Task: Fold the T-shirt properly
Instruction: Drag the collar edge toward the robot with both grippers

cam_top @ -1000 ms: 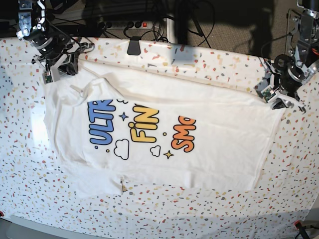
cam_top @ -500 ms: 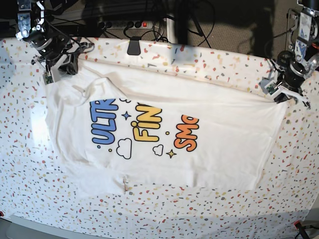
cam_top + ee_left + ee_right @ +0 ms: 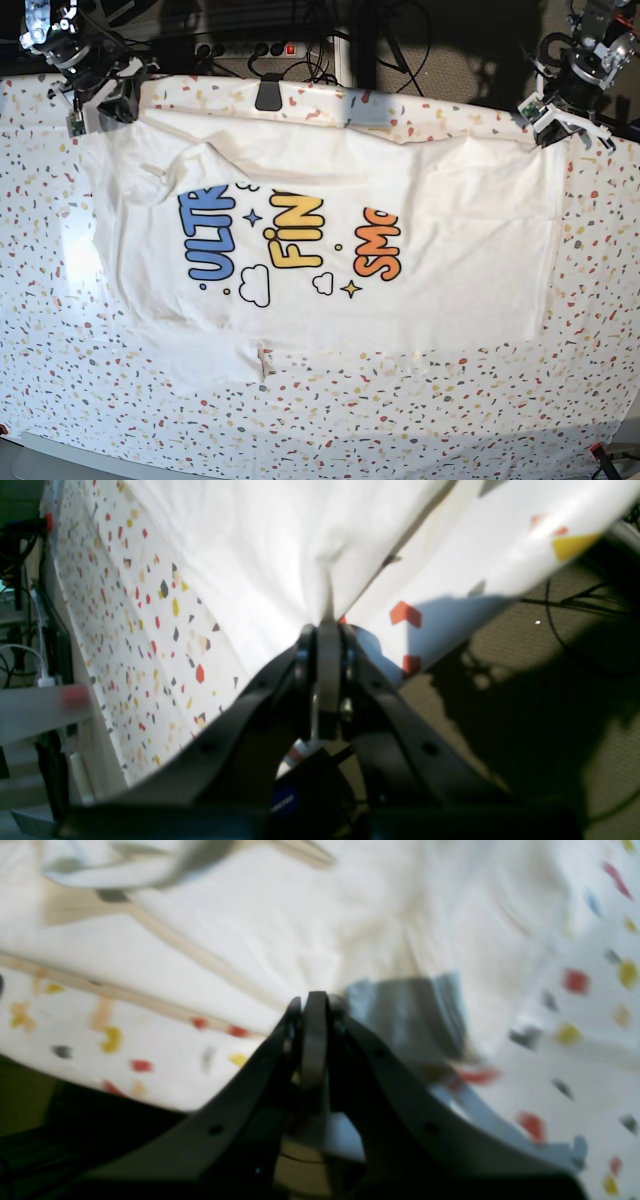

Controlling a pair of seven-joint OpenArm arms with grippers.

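The white T-shirt (image 3: 330, 240) lies print up on the speckled table cover (image 3: 400, 420), with the blue, yellow and orange letters showing. A flap of cloth is folded over its upper left part. My left gripper (image 3: 553, 125) is shut on the shirt's far right corner at the table's back edge; in the left wrist view the gripper (image 3: 327, 627) pinches white cloth (image 3: 280, 540). My right gripper (image 3: 90, 112) is shut on the far left corner; in the right wrist view the gripper (image 3: 314, 1002) pinches white cloth (image 3: 300, 930). The far edge runs between them.
A black clip (image 3: 268, 92) and a grey piece (image 3: 365, 108) sit on the table's back edge. A power strip (image 3: 250, 48) and cables lie behind it. The floor (image 3: 525, 705) drops away past the back edge. Speckled cover shows in front of the shirt.
Both grippers have moved toward the table's back edge with the shirt corners in them. The shirt has slid away and its far edge is now looser and wavier.
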